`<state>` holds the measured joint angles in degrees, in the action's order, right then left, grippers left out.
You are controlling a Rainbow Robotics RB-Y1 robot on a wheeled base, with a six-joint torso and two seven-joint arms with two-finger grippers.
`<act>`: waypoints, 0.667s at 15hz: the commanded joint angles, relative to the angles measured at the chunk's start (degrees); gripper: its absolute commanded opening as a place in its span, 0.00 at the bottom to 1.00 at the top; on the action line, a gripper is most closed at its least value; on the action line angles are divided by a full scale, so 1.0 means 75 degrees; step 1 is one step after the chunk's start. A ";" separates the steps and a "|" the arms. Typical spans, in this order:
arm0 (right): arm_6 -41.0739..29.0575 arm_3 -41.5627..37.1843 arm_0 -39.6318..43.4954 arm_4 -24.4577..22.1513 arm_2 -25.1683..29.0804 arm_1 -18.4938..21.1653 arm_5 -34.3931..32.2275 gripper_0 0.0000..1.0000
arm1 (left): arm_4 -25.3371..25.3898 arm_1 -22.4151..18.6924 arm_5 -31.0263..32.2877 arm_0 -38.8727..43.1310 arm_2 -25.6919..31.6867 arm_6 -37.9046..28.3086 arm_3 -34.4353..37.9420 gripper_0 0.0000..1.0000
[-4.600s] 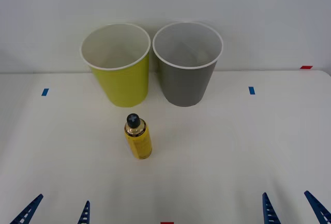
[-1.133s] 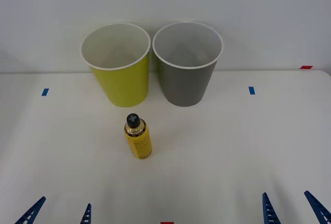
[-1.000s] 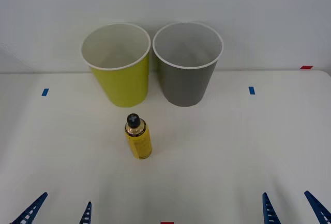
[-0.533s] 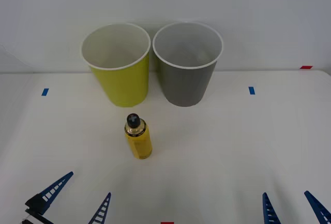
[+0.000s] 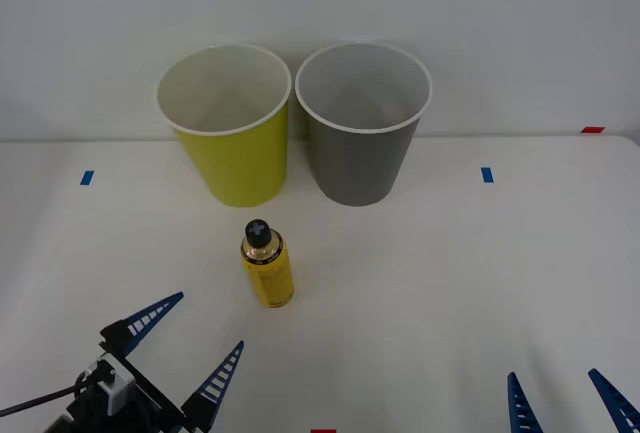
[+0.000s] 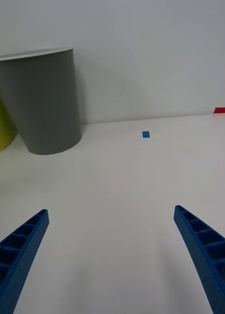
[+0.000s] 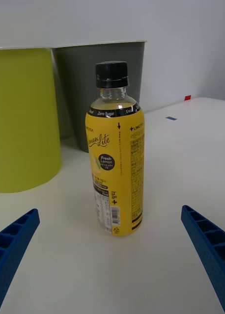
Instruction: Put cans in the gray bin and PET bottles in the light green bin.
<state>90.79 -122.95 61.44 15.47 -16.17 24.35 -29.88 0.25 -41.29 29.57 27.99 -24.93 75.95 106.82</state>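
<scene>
A small yellow PET bottle (image 5: pixel 267 267) with a black cap stands upright on the white table, in front of the two bins. The light green bin (image 5: pixel 226 123) stands at the back left, the gray bin (image 5: pixel 361 121) right beside it; both look empty. My left gripper (image 5: pixel 197 343) is open, low at the front left, its fingers aimed at the bottle from a short way off. In the left wrist view the bottle (image 7: pixel 116 157) stands centred between the open fingers, with the light green bin (image 7: pixel 24 117) and gray bin (image 7: pixel 98 73) behind. My right gripper (image 5: pixel 568 403) rests open at the front right edge.
Small blue tape marks (image 5: pixel 87 178) (image 5: pixel 486 174) lie on the table to either side of the bins, and a red one (image 5: pixel 592 130) sits at the far right. A white wall rises close behind the bins. The right wrist view shows the gray bin (image 6: pixel 41 98).
My left gripper has come up from the front edge and forward to the right, toward the bottle, staying open. The bottle, bins and right gripper have not moved.
</scene>
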 commanded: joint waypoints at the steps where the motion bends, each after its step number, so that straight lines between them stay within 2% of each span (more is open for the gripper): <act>1: 0.0000 -0.0001 0.0000 0.0000 0.0000 0.0000 0.0000 0.88 | 0.0189 -0.0084 -0.0298 -0.0486 -0.0355 0.0022 -0.0039 1.00; 3: 0.0000 -0.0001 0.0000 0.0000 0.0000 0.0000 0.0000 0.88 | 0.0224 -0.0178 -0.0298 -0.0779 -0.0484 0.0010 -0.0215 1.00; 6: 0.0000 -0.0001 0.0000 0.0000 0.0000 0.0000 0.0000 0.88 | 0.0704 -0.0307 -0.0298 -0.1271 -0.0824 0.0022 -0.0438 1.00; 10: 0.0000 -0.0001 0.0000 0.0000 0.0000 0.0000 0.0000 0.88 | 0.0775 -0.0295 -0.0298 -0.1962 -0.1000 -0.0001 -0.0883 1.00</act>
<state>90.79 -122.96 61.43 15.47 -16.17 24.35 -29.88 5.98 -43.64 27.34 14.57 -32.27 76.06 101.15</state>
